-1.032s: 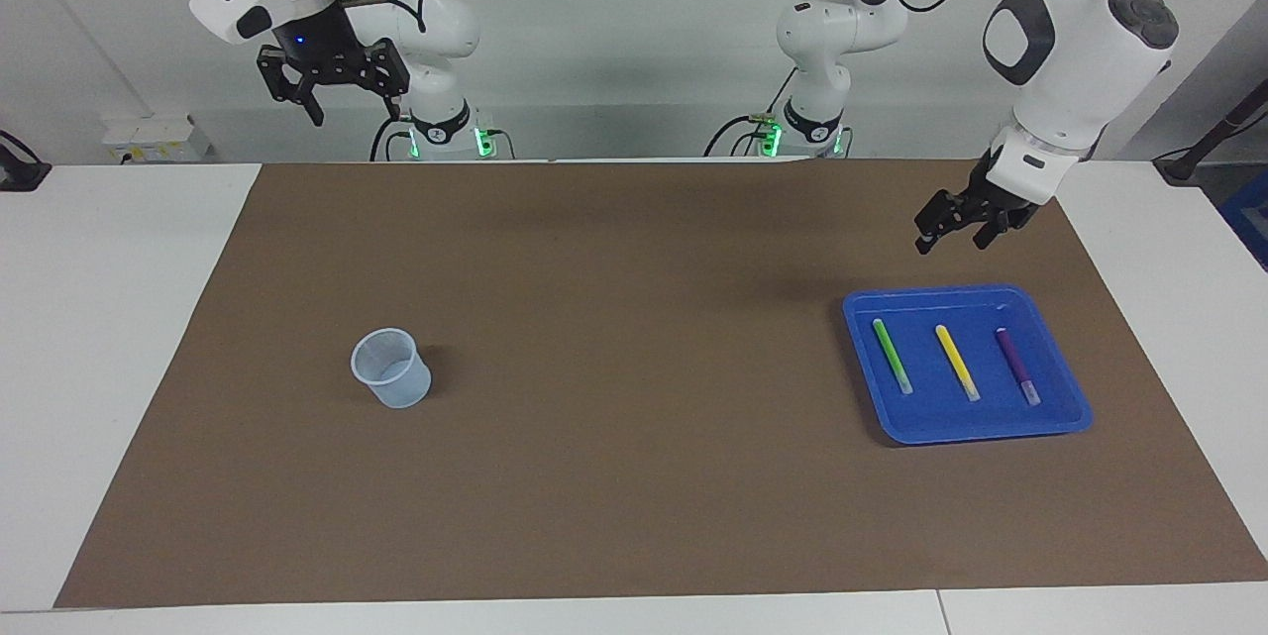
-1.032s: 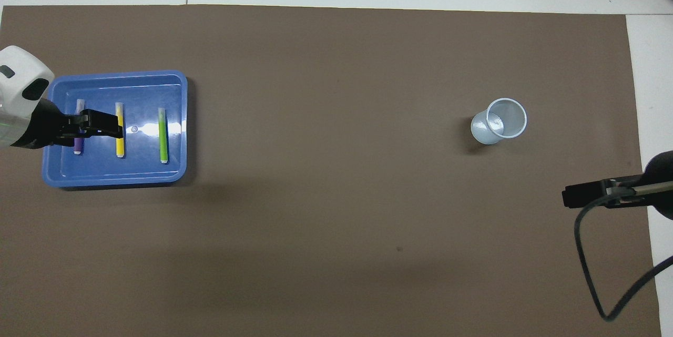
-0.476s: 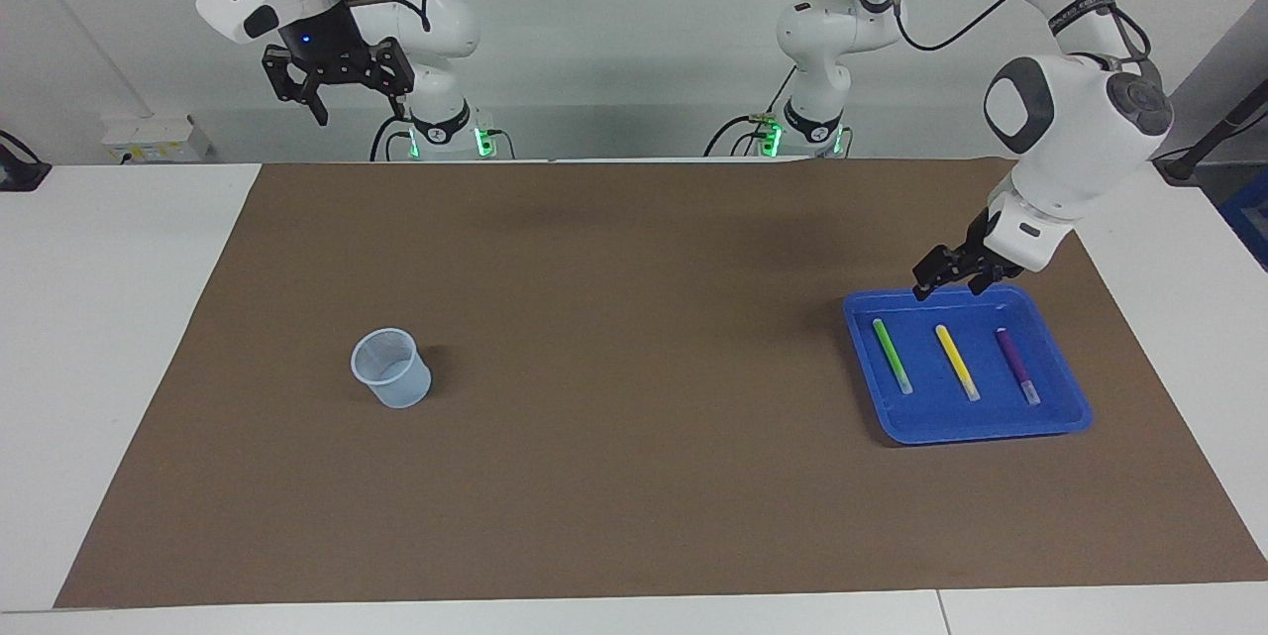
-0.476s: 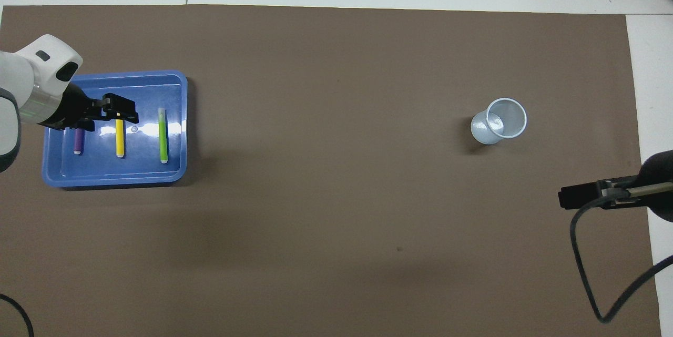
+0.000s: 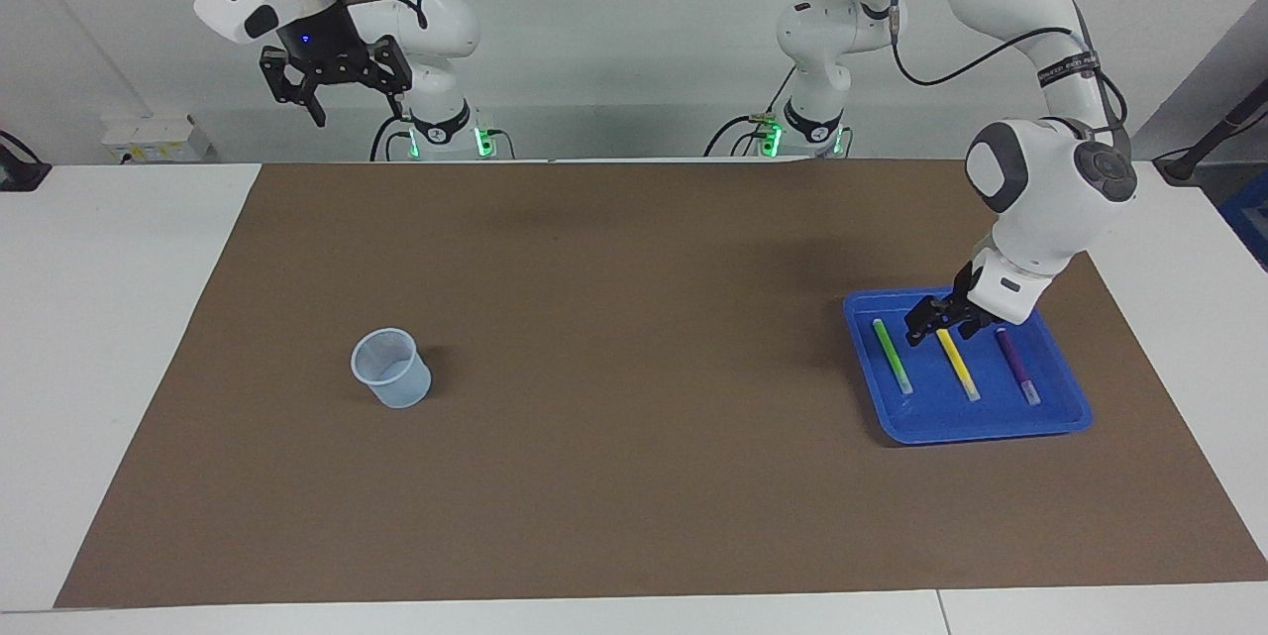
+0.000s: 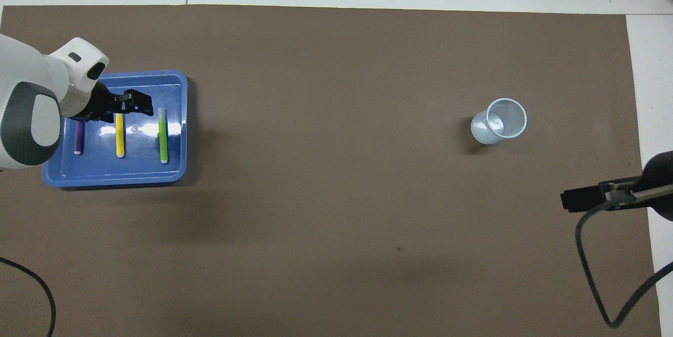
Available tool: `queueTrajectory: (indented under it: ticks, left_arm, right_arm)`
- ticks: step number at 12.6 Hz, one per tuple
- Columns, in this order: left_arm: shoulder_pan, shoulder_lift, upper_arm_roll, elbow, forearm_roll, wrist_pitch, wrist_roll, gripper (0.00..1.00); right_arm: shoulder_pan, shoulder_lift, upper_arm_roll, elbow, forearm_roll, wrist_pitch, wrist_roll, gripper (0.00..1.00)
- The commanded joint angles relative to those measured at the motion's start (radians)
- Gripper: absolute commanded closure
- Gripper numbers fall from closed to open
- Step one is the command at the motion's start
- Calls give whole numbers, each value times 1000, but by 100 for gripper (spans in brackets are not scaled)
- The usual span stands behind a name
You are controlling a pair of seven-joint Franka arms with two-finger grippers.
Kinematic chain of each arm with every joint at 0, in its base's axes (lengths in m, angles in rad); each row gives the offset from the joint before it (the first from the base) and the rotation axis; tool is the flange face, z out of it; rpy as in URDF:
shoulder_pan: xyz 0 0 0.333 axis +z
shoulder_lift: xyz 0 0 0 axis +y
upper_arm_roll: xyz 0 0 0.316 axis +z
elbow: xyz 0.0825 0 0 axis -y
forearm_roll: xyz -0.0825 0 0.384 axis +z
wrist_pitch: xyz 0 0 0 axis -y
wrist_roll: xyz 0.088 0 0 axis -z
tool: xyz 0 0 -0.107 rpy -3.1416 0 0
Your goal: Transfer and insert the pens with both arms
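Moved: since a second ago my left arm has dropped from above the mat down over the blue tray (image 5: pixel 1060 412); the right arm has barely shifted.
Left gripper (image 5: pixel 929 326): I've got it low over the tray, near the yellow pen (image 5: pixel 958 364), fingers spread apart and holding nothing.
Right gripper (image 5: pixel 335 88): waiting high up near its base at the right arm's end of the table, released, nothing in it.
Pens: all three lie side by side in the tray, apart from one another, yellow between the green pen (image 5: pixel 892 356) and the purple pen (image 5: pixel 1017 367), pale ends pointing away from the robots.
Tray: flat on the brown mat (image 5: pixel 634 476) at the left arm's end of the table.
Cup (image 5: pixel 391 369): I see a clear plastic cup upright on the mat toward the right arm's end, well apart from the tray.
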Motion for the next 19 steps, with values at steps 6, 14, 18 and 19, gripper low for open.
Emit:
queueTrajectory:
  ticks: [6, 14, 18, 19]
  left_arm:
    - [-9, 27, 2, -119, 26, 190, -28, 18]
    - [-36, 49, 2, -197, 26, 313, -54, 36]
    - [-36, 49, 2, -198, 26, 316, -54, 57]
    - [-36, 49, 2, -198, 27, 316, -54, 65]
  right_arm:
    - [-20, -32, 3, -32, 20, 4, -23, 0]
    - [-20, -34, 1, -33, 20, 2, -30, 0]
    - [-18, -37, 3, -38, 20, 2, -32, 0]
    - [-18, -37, 3, -39, 20, 4, -32, 0]
